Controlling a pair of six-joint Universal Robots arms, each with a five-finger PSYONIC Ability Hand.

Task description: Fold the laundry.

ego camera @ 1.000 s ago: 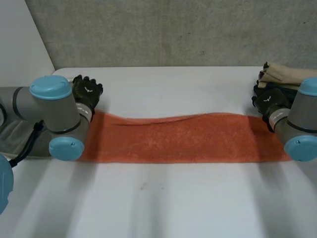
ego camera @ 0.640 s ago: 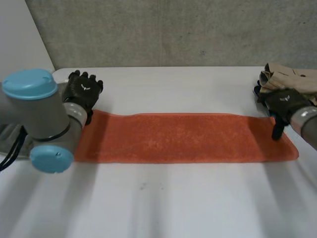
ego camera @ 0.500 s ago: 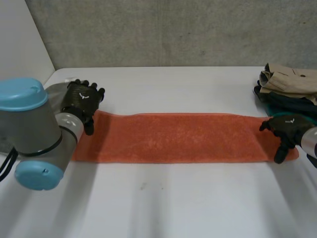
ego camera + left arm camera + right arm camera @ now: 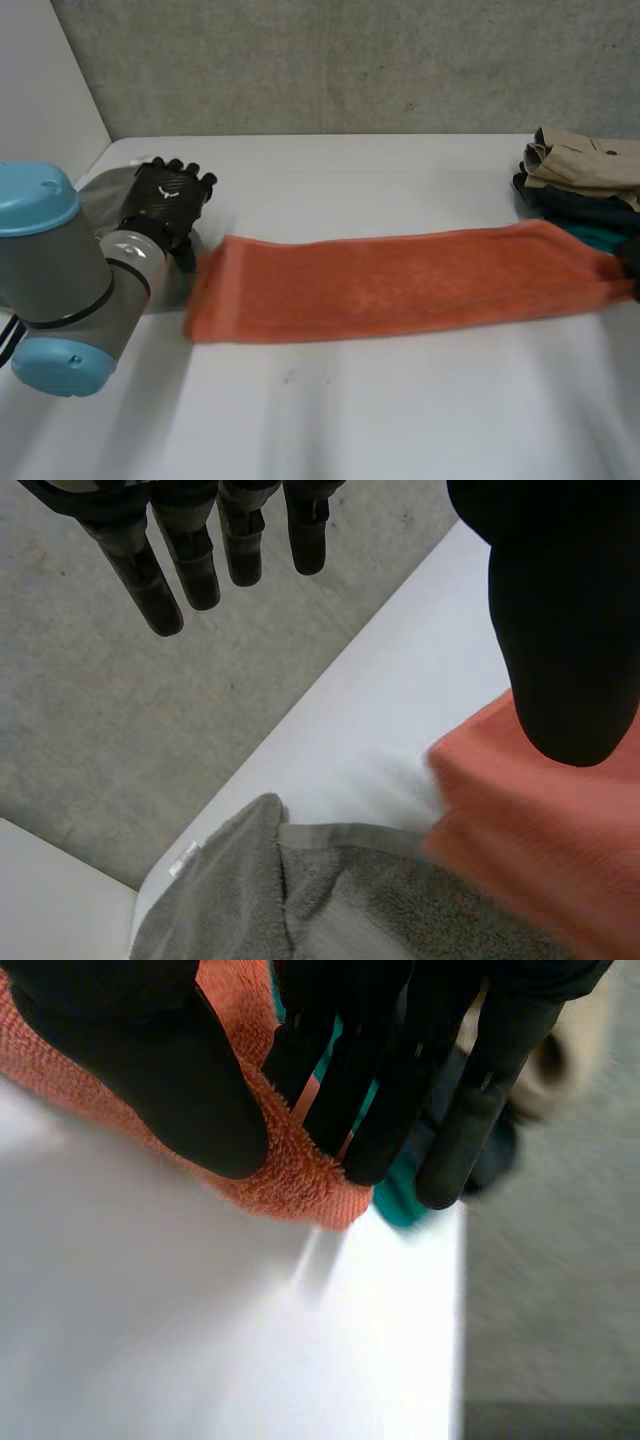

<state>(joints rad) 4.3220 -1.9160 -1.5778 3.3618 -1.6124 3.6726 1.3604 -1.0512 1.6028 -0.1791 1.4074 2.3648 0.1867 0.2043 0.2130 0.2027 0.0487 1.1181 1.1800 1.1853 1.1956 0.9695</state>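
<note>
A long orange towel (image 4: 400,285), folded into a strip, lies across the table, its right end a bit farther back than its left. My left hand (image 4: 168,200) hovers just off the strip's left end with straight fingers (image 4: 190,560) and holds nothing; its thumb (image 4: 560,630) hangs above the orange towel's (image 4: 540,810) corner. My right hand (image 4: 630,258) is at the strip's right end. There its thumb (image 4: 150,1070) and fingers (image 4: 380,1080) pinch the orange towel's (image 4: 290,1175) end corner between them.
A grey towel (image 4: 100,195) lies on the table's left part beneath my left arm, its hem close to the orange strip (image 4: 330,900). A stack of beige (image 4: 585,158) and dark teal clothes (image 4: 575,205) sits at the back right, right beside my right hand.
The orange towel has slid to the right, its left end coming away from my left hand. My right hand moved right and nearer, closing on the towel's right end.
</note>
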